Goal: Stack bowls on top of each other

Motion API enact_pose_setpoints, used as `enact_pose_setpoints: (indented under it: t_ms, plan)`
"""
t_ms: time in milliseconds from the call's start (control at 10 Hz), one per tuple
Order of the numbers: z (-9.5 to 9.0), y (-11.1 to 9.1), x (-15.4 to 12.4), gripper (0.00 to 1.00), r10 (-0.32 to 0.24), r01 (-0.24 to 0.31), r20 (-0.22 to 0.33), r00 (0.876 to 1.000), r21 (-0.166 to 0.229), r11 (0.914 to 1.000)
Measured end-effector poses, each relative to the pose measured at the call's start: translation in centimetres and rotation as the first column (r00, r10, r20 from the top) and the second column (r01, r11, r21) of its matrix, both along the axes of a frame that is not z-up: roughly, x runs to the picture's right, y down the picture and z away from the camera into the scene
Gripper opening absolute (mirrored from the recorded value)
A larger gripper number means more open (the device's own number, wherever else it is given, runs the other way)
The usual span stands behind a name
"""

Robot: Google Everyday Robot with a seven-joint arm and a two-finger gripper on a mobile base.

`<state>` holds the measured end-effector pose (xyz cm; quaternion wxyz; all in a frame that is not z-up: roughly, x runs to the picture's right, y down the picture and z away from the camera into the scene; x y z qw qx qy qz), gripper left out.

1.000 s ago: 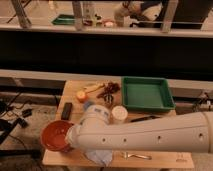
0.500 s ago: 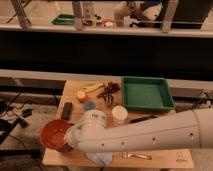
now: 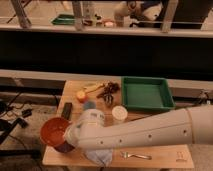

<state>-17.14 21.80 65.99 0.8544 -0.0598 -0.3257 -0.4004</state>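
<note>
Orange-red bowl (image 3: 54, 131) is held up by your gripper over your tabletop's (image 3: 160, 152) front-left corner, above a darker bowl (image 3: 64, 148) whose edge peeks out beneath. Your gripper (image 3: 70, 136) is hidden behind the white arm (image 3: 150, 132) beside it, fingers fully closed; the hold is hidden. Green tray (image 3: 147, 93) sits far right.

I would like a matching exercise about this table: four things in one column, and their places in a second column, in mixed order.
Things:
1. orange-red bowl
2. green tray
3. fork
4. gripper

Places:
A. back right of the table
B. near the front edge
C. above the front left corner of the table
D. at the orange-red bowl's right side, on the end of the white arm

Pairs: 1-C, 2-A, 3-B, 4-D
</note>
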Motion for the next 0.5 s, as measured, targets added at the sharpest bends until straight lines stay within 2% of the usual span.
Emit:
enact_pose_setpoints:
  t_ms: [500]
  plan:
    - [0.9,-0.2,1.3,0.0,0.021,-0.021,-0.02,1.0,-0.007,0.9997]
